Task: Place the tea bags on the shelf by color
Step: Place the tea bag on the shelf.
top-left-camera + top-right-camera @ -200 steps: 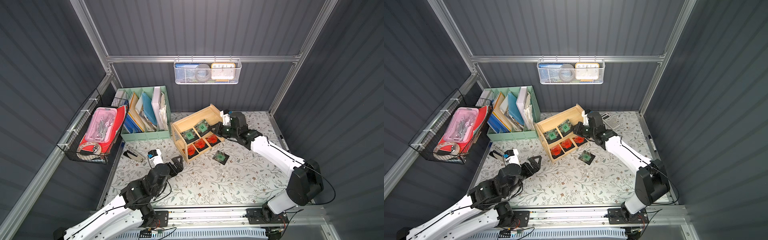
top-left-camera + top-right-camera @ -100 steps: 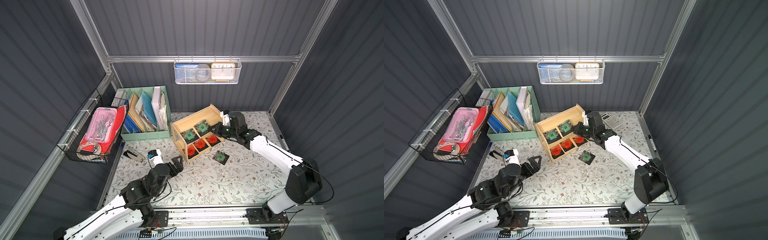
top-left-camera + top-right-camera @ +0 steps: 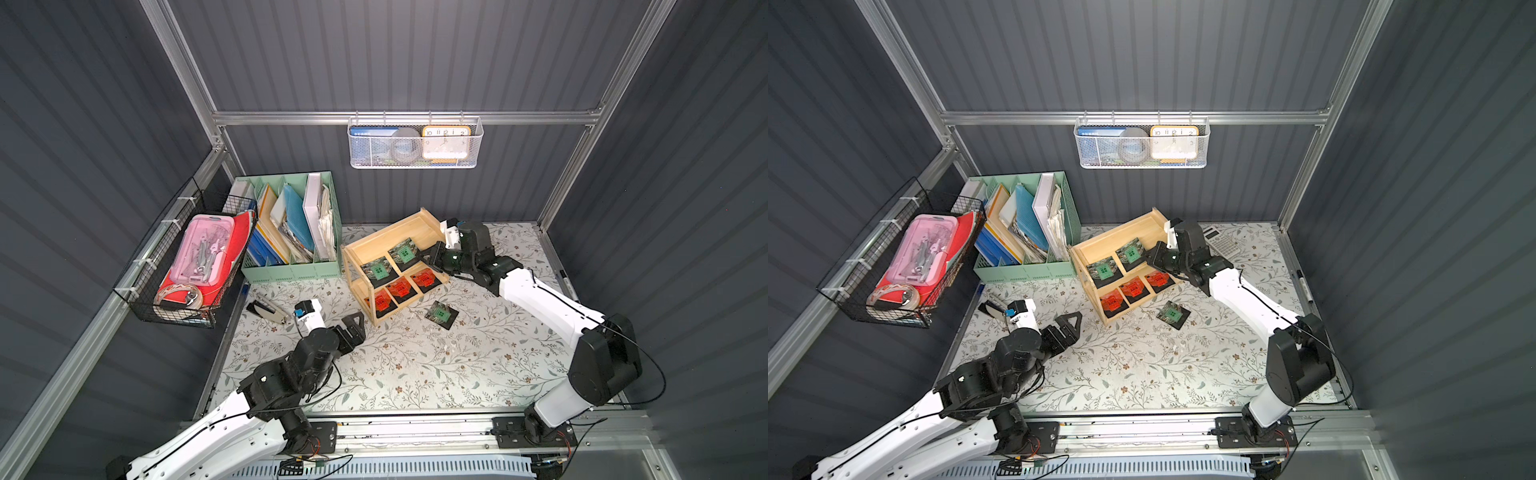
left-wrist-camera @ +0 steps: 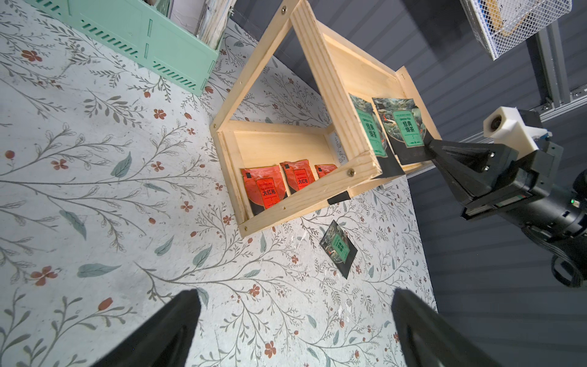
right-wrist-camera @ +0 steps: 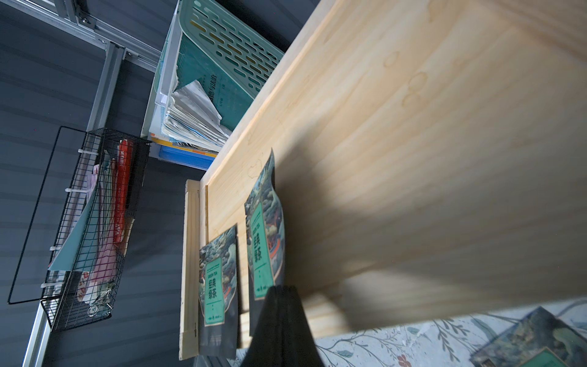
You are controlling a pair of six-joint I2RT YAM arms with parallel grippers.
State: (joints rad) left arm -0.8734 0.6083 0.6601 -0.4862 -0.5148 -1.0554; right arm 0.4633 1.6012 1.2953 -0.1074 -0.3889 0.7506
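- The left fingers [image 3: 352, 326] hover high over the table [image 3: 415, 365], at about 7 o'clock of the shelf [image 3: 384, 241]. They are spread wide with nothing between them. In the left wrist view only floral cloth shows in the gap.
- At about 4 o'clock of the shelf, a loose green tea bag [image 3: 442, 313] lies flat on the table, label up. It is apart from the shelf's foot and from both arms.
- The shelf stands askew on the table, its long sides running from 8 to 2 o'clock.
- On its lower tier, three orange-red tea bags [image 3: 401, 288] lie side by side in a row, labels up.
- On the upper tier, near the front rim, are two more bags.
- The first green tea bag [image 3: 378, 270], at the 8 o'clock end, lies free with its black edge over the rim.
- The second green tea bag [image 3: 405, 253] lies just beside it toward 2 o'clock.
- The right fingers [image 3: 434, 257] reach in from 3 o'clock and are closed. They seem to pinch the black corner of the second green tea bag, though the contact is small in both top views.
- A mint-green file organizer [image 3: 291, 270], full of folders and papers, stands just beside the shelf at 10 o'clock.
- A black wire basket [image 3: 183, 291] hangs on the side wall at 9 o'clock.
- A white mesh basket [image 3: 415, 143] hangs on the back wall at 12 o'clock.
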